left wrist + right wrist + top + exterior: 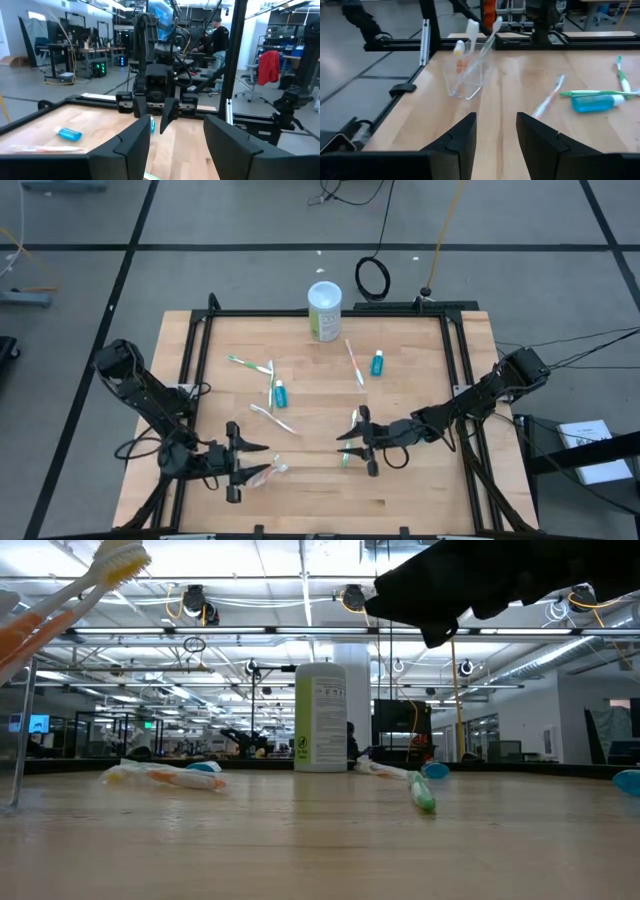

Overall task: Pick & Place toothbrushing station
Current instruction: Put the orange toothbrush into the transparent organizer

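Wooden worktop point(420, 490) carries five loose toothbrushes point(354, 362), two teal tubes point(281, 393) and one clear cup point(467, 80) holding brushes near the front edge, just beside the left gripper point(262, 461). Its fingers are spread and empty. The right gripper point(345, 446) faces it, likewise parted. A canister point(324, 310) stands at the back edge.

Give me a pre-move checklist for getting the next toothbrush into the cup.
1. Clear cup stands on the table: ok.
2. Left gripper, jaws open, nothing between: ok.
3. Right gripper, jaws open, nothing between: ok.
4. Green toothbrush lies flat and free near the right gripper: ok.
5. Left gripper clear of the cup: ok.
6. Station complete: not ok; loose toothbrushes and teal tubes lie on the table.
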You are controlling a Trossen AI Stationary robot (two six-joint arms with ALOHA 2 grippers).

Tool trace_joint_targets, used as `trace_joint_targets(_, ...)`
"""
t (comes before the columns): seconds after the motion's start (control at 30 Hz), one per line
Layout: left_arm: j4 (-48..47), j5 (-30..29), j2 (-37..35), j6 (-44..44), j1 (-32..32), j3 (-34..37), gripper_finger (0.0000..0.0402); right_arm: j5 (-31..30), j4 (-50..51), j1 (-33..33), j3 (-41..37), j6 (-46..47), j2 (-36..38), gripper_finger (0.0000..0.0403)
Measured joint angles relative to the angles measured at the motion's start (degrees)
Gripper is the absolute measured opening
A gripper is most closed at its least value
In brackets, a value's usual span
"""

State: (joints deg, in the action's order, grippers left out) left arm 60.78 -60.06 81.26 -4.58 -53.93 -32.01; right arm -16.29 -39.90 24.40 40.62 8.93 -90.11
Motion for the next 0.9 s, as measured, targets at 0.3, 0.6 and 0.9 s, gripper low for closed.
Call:
trace_joint_targets(0.3,-1.6,10.5,-3.7,0.2,3.3,0.0,0.0188,-16.7,9.8,-2.9,0.0,7.4,0.0,0.0130)
trace_joint_targets(0.6,-22.4,11.9,-13.8,4.2,12.6,0.0,0.0188,-16.6,21.3,-15.5,0.0,18.3,0.0,0.0130)
trace_joint_targets(0.9,-29.8,11.3,-16.9,9.3,26.6,0.0,0.0188,-11.6,28.6,-29.9,0.0,13.9,0.0,0.0148)
